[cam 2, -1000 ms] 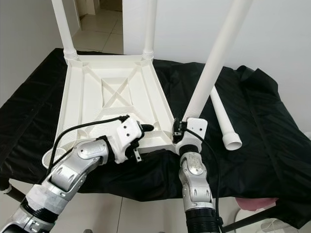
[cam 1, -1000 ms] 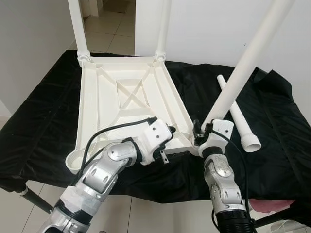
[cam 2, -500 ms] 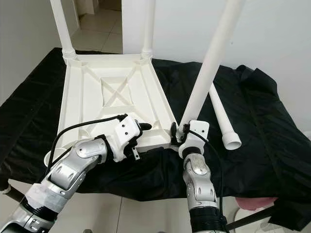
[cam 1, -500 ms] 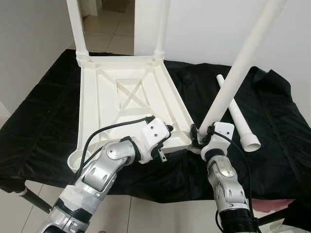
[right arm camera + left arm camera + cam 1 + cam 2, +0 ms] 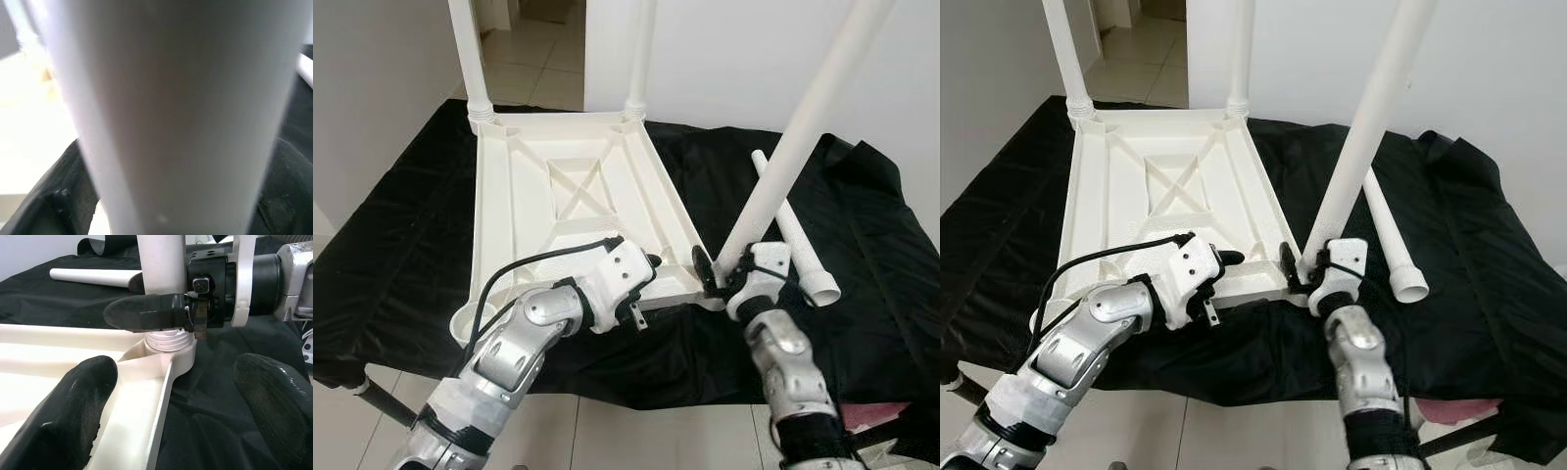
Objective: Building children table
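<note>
A white plastic tabletop (image 5: 514, 211) lies upside down on a black cloth. Two white legs (image 5: 470, 49) (image 5: 641, 49) stand in its far corners. My right gripper (image 5: 722, 272) is open around a third leg (image 5: 803, 127), which leans to the right. The leg's threaded end (image 5: 168, 339) sits in the near right corner socket. A fourth leg (image 5: 798, 245) lies loose on the cloth to the right. My left gripper (image 5: 178, 382) is open at the tabletop's near edge, one finger (image 5: 73, 406) over the tabletop and the other finger (image 5: 274, 401) over the cloth.
The near left corner socket (image 5: 465, 323) holds no leg. The black cloth (image 5: 401, 245) drapes over the support's edges, with tiled floor (image 5: 538, 69) beyond and white walls close behind. Something pink (image 5: 876, 416) lies low at the right.
My right forearm has swung to the right and its wrist has turned. The third leg stands a little steeper over the near right corner. The left gripper has stayed in place.
</note>
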### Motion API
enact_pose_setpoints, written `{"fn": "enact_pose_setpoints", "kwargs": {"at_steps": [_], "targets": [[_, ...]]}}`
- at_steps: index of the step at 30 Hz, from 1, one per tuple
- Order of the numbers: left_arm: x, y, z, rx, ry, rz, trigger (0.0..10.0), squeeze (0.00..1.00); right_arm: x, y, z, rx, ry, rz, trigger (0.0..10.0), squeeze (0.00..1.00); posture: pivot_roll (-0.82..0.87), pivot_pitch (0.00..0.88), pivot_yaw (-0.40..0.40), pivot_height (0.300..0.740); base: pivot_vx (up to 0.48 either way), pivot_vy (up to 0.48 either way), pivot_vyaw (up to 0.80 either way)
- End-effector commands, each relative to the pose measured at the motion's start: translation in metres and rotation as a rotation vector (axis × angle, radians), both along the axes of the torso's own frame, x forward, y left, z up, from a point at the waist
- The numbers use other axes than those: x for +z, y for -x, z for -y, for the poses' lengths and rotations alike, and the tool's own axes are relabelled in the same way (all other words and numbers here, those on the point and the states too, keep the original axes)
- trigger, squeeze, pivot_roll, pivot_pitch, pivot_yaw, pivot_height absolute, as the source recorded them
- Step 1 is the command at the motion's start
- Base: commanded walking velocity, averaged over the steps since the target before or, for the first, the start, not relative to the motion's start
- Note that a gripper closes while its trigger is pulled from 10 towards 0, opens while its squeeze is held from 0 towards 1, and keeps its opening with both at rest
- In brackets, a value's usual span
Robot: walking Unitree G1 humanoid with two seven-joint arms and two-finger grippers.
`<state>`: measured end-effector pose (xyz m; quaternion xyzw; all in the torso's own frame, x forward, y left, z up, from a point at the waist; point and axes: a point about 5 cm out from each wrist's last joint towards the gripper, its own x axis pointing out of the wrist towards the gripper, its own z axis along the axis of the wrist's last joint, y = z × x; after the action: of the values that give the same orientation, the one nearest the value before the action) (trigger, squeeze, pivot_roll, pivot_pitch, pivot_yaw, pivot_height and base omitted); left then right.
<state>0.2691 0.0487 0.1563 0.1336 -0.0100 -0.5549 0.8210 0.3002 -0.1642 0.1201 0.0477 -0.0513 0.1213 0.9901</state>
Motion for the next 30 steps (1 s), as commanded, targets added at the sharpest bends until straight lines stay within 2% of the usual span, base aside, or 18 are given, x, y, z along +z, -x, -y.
{"fn": "enact_pose_setpoints", "kwargs": {"at_steps": [1,9,12,16,17,18,20,21,30], "targets": [[-0.001,0.006,0.004,-0.066,-0.012,-0.015,10.0,0.00,-0.001,-0.002,0.003,0.017,0.028,0.002,10.0,0.00,0.03,0.000,-0.073,0.740,0.000,0.000,0.00],[-0.003,0.007,0.003,-0.062,-0.013,-0.028,10.0,0.00,-0.001,-0.007,0.007,0.083,0.073,0.015,10.0,0.00,0.03,0.000,-0.076,0.740,0.000,0.000,0.00],[-0.002,0.009,0.005,-0.063,-0.006,-0.030,10.0,0.00,0.002,-0.010,0.011,0.166,0.112,0.028,10.0,0.00,0.03,0.000,-0.082,0.740,0.000,0.000,0.00],[-0.003,0.009,0.006,-0.063,-0.007,-0.030,10.0,0.00,0.003,-0.012,0.014,0.209,0.126,0.024,10.0,0.00,0.02,0.000,-0.088,0.740,0.000,0.000,0.00],[-0.003,0.009,0.007,-0.063,-0.008,-0.030,10.0,0.00,0.003,-0.013,0.016,0.229,0.134,0.022,5.7,0.00,0.02,0.000,-0.090,0.740,0.000,0.000,0.00],[-0.003,0.010,0.007,-0.062,-0.007,-0.030,10.0,0.00,0.003,-0.014,0.019,0.244,0.142,0.017,4.3,0.00,0.02,0.000,-0.093,0.740,0.000,0.000,0.00],[-0.003,0.010,0.007,-0.062,-0.006,-0.030,10.0,0.00,0.003,-0.014,0.020,0.251,0.146,0.013,4.3,0.00,0.02,0.000,-0.093,0.740,0.000,0.000,0.00],[-0.003,0.010,0.008,-0.061,-0.005,-0.031,10.0,0.00,0.002,-0.014,0.021,0.260,0.157,0.011,0.0,0.00,0.02,0.000,-0.095,0.740,0.000,0.000,0.00],[-0.004,0.012,0.010,-0.058,0.001,-0.034,10.0,0.00,-0.001,-0.010,0.025,0.276,0.141,0.002,0.0,0.00,0.01,0.004,-0.095,0.740,0.000,0.000,0.00]]}}
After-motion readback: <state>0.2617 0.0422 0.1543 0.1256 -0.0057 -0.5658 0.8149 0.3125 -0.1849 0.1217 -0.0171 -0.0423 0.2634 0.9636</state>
